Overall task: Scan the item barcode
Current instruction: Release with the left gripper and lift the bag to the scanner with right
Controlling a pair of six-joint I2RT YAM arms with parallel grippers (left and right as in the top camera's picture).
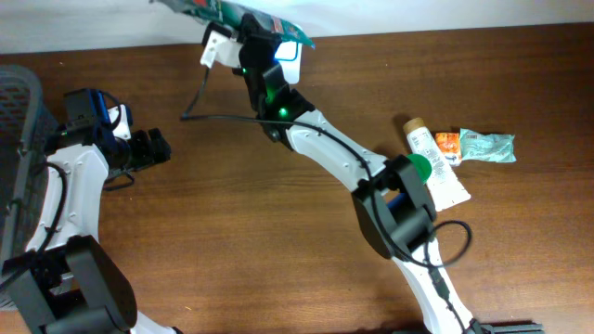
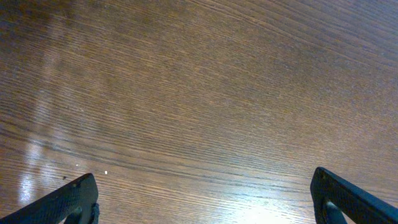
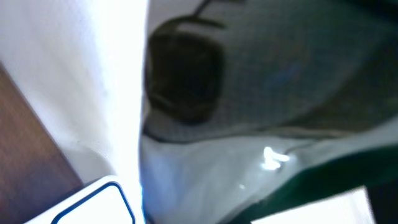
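R arm reaches from the near right corner diagonally to the far edge of the wooden table [image 1: 232, 250]. R gripper [image 1: 247, 35] sits at the far centre, clenched on a green packet [image 1: 212, 9]. A black finger shows on top of the packet in the overhead view. The packet is up at the far table edge, partly cut off by the frame top, slanting left to right. Just left of the gripper is a white bracket fixed to it, the robot's own black cable [image 1: 197, 97] running near-left, then back to the arm. Just right of the gripper is a blue-edged white card [image 1: 290, 48]. It also shows bottom left in the R wrist view [image 3: 93, 205].

R wrist view is v. blurred and close: pale wrapper w/ a dark oval patch [image 3: 183, 74], green [image 3: 323, 180] at lower right, a strip of brown table at lower left. No barcode readable there.

L gripper [image 1: 158, 147] is at the left side, well apart from the packet, released, jaws wide, nothing between them. L wrist view shows both black fingertips [image 2: 68, 202] at the bottom corners w/ bare wood grain between.

Wire basket [image 1: 14, 93] sits at the far left edge, beside the L arm. On the right side lie a white tube w/ brown cap [image 1: 436, 167], an orange sachet [image 1: 447, 143] just beside it, and a teal pouch [image 1: 489, 147] touching the sachet's right end.
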